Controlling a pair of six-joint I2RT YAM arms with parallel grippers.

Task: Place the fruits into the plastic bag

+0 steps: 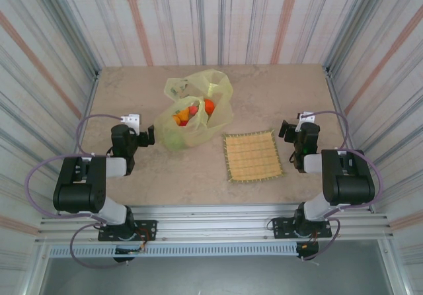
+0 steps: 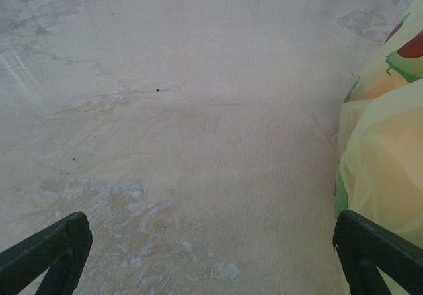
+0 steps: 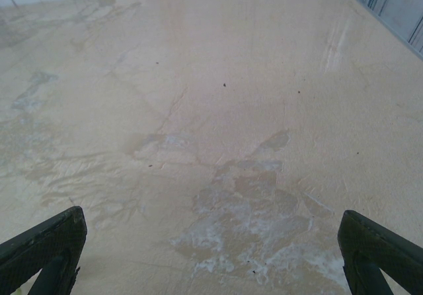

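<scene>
Film of the plastic bag (image 1: 218,110) looks limp and slippery, so pinch its twelve-o'clock handles (image 1: 198,82); your left gripper (image 1: 151,136) and right gripper (image 1: 283,129) gape wide, empty

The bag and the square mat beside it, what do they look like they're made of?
The bag looks like thin, slightly shiny plastic film: yellow-green, crinkled, fruits showing through its wall. The mat looks like woven straw or bamboo, matte: pale yellow ribs and a fringed darker edge; which fibre is unclear.
</scene>
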